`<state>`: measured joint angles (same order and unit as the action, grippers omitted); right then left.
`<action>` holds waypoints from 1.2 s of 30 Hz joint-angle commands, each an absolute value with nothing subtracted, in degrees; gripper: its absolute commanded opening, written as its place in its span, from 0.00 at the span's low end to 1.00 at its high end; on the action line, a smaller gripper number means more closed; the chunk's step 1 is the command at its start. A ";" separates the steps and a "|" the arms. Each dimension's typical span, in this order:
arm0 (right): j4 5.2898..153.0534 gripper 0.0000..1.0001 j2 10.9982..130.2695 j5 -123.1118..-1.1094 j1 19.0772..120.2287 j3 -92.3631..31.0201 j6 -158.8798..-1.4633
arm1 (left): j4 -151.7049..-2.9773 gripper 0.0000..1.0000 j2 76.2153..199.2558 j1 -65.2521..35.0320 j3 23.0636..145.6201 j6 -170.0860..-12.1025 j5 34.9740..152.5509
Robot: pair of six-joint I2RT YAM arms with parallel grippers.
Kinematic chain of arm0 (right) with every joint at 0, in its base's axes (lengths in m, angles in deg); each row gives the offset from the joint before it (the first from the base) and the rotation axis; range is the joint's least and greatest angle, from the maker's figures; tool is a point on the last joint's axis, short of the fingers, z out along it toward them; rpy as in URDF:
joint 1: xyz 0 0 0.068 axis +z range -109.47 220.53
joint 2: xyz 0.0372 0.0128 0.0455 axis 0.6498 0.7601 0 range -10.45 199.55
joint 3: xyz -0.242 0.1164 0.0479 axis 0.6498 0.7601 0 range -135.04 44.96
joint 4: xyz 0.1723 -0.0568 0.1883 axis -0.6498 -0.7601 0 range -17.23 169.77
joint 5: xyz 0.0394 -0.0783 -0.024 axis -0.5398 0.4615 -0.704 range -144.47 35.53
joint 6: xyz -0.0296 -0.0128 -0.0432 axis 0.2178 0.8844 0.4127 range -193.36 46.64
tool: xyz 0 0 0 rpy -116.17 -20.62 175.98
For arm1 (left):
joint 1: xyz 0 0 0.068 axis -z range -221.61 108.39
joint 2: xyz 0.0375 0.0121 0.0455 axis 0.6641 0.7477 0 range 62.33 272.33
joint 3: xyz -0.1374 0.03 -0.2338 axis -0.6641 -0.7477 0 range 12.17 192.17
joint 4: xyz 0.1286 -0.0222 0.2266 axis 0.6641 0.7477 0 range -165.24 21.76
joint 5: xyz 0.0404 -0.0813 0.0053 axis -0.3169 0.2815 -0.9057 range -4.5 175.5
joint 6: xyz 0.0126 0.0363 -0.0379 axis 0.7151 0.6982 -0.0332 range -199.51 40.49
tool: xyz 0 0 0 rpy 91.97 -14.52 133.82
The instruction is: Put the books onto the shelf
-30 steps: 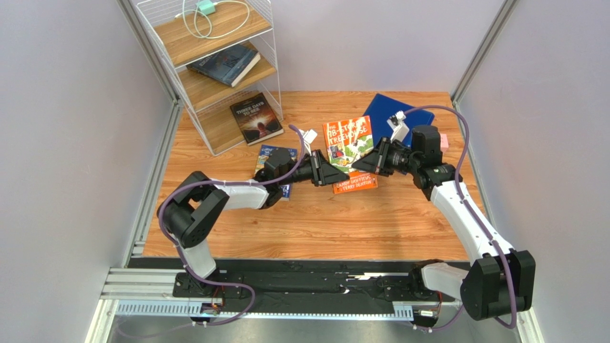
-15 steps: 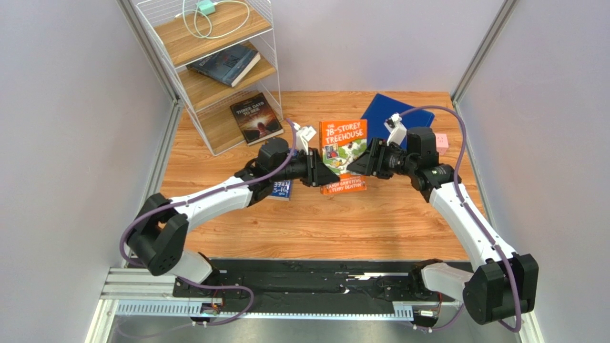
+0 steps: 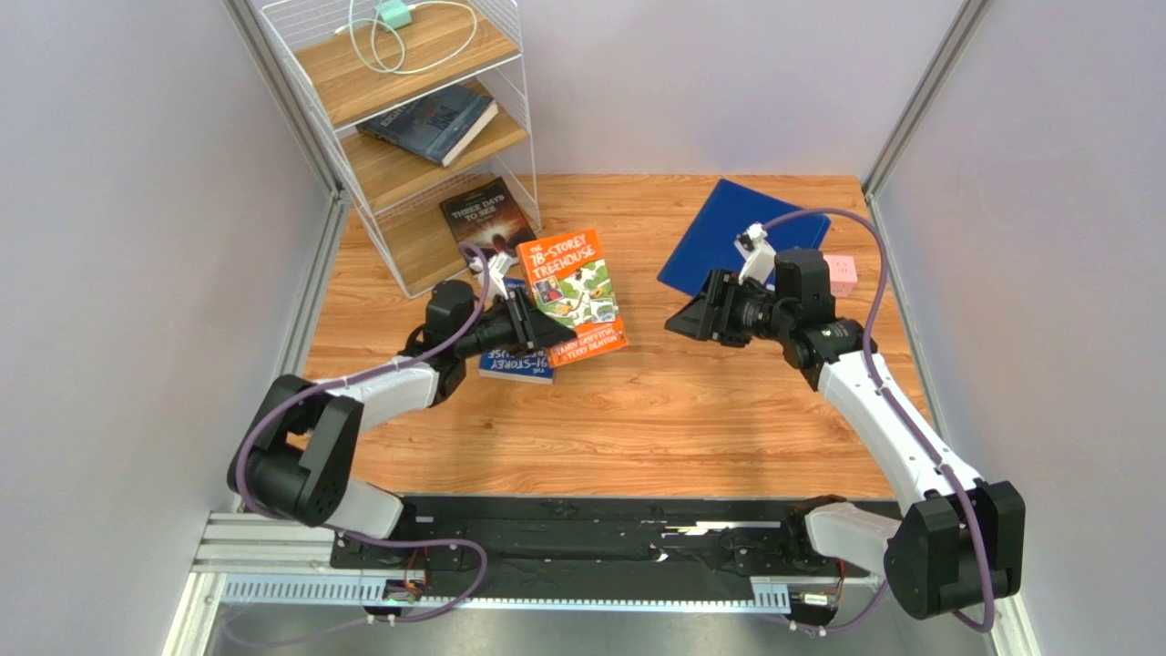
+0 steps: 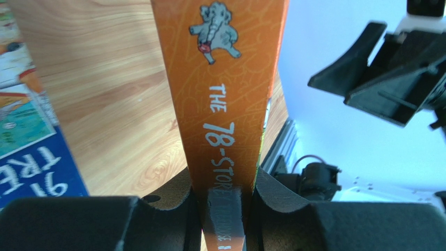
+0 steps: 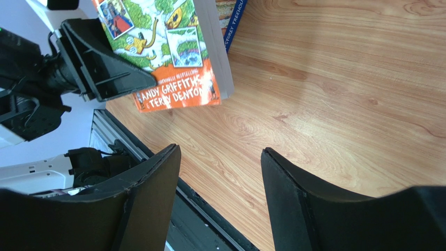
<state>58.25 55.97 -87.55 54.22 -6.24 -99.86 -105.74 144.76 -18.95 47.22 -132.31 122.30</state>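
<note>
Presently: two dark books (image 3: 435, 123) on shelf (image 3: 411, 171); orange book (image 3: 572, 290) clamped in left gripper (image 3: 545, 325); right gripper (image 5: 220, 157) open, empty; blue book (image 3: 520, 365) unshelved.

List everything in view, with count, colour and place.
shelf: one, white wire with three wooden levels, far left corner.
cable with charger: one, white and teal, top level.
dark book: one, middle level.
Three Days to See book: one, dark, bottom level.
orange Treehouse book: one, held above the table.
blue Treehouse book: one, flat on the table under the orange one.
folder: one, blue, far right.
small block: one, pink, beside the folder.
table: one, light wood.
left gripper: black, shut on the orange Treehouse book.
right gripper: black, open, empty.
</note>
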 commanded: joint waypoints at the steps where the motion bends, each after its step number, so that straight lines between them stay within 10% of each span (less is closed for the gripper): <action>1: 61.75 0.63 56.26 -88.31 54.32 -5.23 -99.55 | -124.19 0.00 147.75 -23.84 47.86 -138.40 129.18; 25: 63.95 0.61 57.93 -90.07 54.24 -2.50 -99.64 | -115.94 0.00 168.68 -36.34 66.83 -141.92 130.77; 36: 64.39 0.61 58.64 -90.94 54.32 -2.50 -99.64 | -88.08 0.00 166.74 -36.86 77.99 -131.72 120.05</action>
